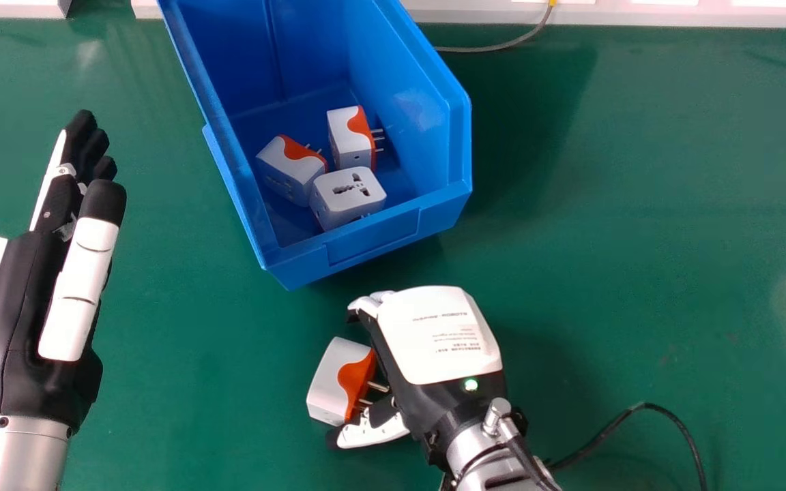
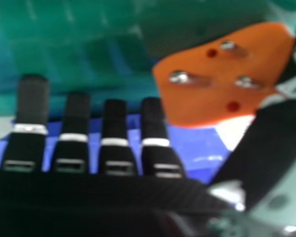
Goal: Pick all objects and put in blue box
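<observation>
You have most of the job done, judging by what lies in view: three plug adapters [image 1: 287,170] [image 1: 351,140] [image 1: 345,198] are inside the blue box [image 1: 372,239], grouped toward its near end. A fourth adapter [image 1: 338,378], white and orange like two of those, is left to put away; it is on the near side of the box, outside it, between the thumb and fingers of your right hand [image 1: 442,334], its metal prongs facing the palm. That hand's fingers [image 2: 115,129] are straight and slightly spread, not curled round the adapter, and you cannot tell whether the thumb is pressing on it. Your left hand [image 1: 24,293] is idle at the left of the head view, its fingers straight and close together, holding nothing. Counting everything on and over the green table [image 1: 638,204], you have one box and four adapters, three in and one out, so one more placement should finish the task
</observation>
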Available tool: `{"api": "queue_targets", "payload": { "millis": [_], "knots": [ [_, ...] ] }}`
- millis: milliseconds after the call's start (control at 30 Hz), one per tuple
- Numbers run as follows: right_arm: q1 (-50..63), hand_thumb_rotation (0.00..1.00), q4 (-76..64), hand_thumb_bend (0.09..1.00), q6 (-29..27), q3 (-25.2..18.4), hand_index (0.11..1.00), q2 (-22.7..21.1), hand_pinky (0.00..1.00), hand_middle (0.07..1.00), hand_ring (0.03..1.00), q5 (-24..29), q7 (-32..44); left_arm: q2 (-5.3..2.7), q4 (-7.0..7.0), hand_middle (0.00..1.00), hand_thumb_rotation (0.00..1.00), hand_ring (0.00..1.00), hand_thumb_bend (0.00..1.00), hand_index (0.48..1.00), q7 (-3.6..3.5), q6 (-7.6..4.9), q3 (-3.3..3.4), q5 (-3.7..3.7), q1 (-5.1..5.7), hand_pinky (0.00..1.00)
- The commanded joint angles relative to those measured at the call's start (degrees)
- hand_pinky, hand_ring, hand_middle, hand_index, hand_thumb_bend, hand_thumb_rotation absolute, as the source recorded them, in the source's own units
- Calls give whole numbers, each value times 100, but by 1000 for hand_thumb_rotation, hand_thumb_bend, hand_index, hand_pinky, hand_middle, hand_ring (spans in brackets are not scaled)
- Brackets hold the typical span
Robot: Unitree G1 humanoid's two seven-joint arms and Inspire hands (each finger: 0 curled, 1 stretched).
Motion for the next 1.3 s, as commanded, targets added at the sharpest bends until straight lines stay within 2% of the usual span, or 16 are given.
{"api": "queue_targets", "payload": {
  "millis": [0, 167, 267, 433, 533, 633, 733, 800, 867, 900, 933, 967, 1000, 1100, 1267],
  "knots": [
    [3, 421, 7, 755, -3, 50, 721, 74, 648, 803, 766, 100, 26, 11, -117, 1000, 960, 1000, 800, 987, 13, -88, -5, 2, 11, 1000],
    [-39, 425, 26, 751, 7, 72, 725, 40, 649, 805, 767, 90, 127, 16, -74, 1000, 962, 1000, 801, 993, -15, -110, -7, -22, -2, 1000],
    [-42, 427, 38, 750, -7, 73, 721, 21, 644, 800, 763, 86, 94, -7, -66, 1000, 961, 1000, 803, 996, 14, -115, -14, -4, -21, 1000],
    [-61, 418, 64, 753, -35, 77, 709, -16, 635, 791, 753, 83, 90, 9, -143, 1000, 965, 1000, 801, 996, 53, -30, -36, 13, -15, 1000],
    [-87, 404, 90, 749, -100, 68, 697, -48, 629, 781, 746, 128, 92, 63, -128, 1000, 968, 1000, 800, 996, 17, 3, -27, -26, -34, 1000],
    [-112, 368, 140, 736, -182, 47, 680, -77, 616, 761, 730, 199, 65, 60, -128, 1000, 968, 1000, 797, 998, 20, 5, -24, -27, -48, 1000],
    [-121, 280, 173, 679, -283, -21, 628, -83, 561, 675, 642, 383, 45, 65, -135, 1000, 968, 1000, 792, 998, 28, 21, -24, -6, -58, 1000],
    [-142, 280, 199, 679, -334, -44, 628, -99, 561, 675, 642, 487, 21, 64, -148, 1000, 968, 1000, 792, 998, 44, 47, -25, 7, -61, 1000],
    [-159, 202, 255, 619, -413, -67, 579, -113, 476, 586, 539, 579, -99, 75, -127, 1000, 969, 1000, 788, 998, 23, 21, -20, 2, -71, 1000],
    [-174, 202, 284, 619, -446, -67, 579, -126, 476, 586, 539, 604, -151, 81, -120, 1000, 969, 1000, 788, 998, 12, 12, -16, -4, -72, 1000],
    [-185, 161, 304, 599, -467, -65, 561, -136, 431, 546, 488, 621, -184, 85, -117, 1000, 969, 1000, 786, 999, 4, 7, -13, -8, -71, 1000],
    [-207, 161, 319, 599, -474, -49, 561, -160, 431, 546, 488, 608, -160, 67, -126, 1000, 969, 1000, 786, 999, 24, -7, -15, 6, -70, 1000],
    [-224, 129, 328, 582, -476, -39, 547, -176, 392, 513, 446, 606, -132, 43, -128, 1000, 971, 1000, 784, 999, 42, -34, -17, 15, -73, 1000],
    [-253, 129, 328, 582, -449, -26, 547, -190, 392, 513, 446, 627, -58, 12, -124, 1000, 971, 1000, 784, 999, 61, -79, -17, 12, -86, 1000],
    [-234, 52, 306, 539, -150, -52, 526, -64, 309, 441, 366, 644, 118, 7, -121, 1000, 967, 1000, 783, 988, 67, -57, -7, -20, -87, 1000]
  ]
}}
